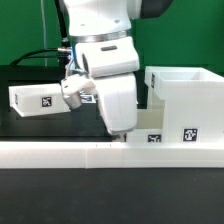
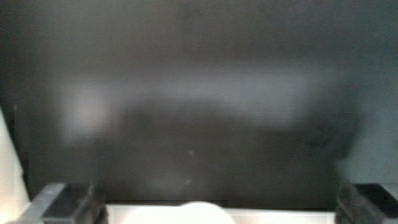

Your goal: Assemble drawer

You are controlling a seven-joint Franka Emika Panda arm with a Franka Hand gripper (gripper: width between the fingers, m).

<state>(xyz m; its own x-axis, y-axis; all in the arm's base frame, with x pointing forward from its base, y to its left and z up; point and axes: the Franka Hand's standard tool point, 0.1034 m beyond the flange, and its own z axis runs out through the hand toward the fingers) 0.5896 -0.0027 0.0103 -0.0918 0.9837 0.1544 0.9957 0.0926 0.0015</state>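
The large white cube housing (image 1: pixel 186 100) stands on the exterior view's right, with a tag on its front. One small white tray (image 1: pixel 38 98) with a tag lies on the exterior view's left. A second tray (image 1: pixel 152 137) with a tag lies low beside the housing, just next to my hand. My gripper (image 1: pixel 120 128) is down beside it. In the wrist view my gripper (image 2: pixel 217 198) is open, its dark fingers (image 2: pixel 68 203) wide apart. The tray's white edge and round knob (image 2: pixel 206 210) show between them, blurred.
The long low white rail (image 1: pixel 90 153) runs along the front of the black table (image 1: pixel 30 125). The arm's white body hides the middle of the scene. Dark table surface (image 2: pixel 196 90) fills most of the wrist view.
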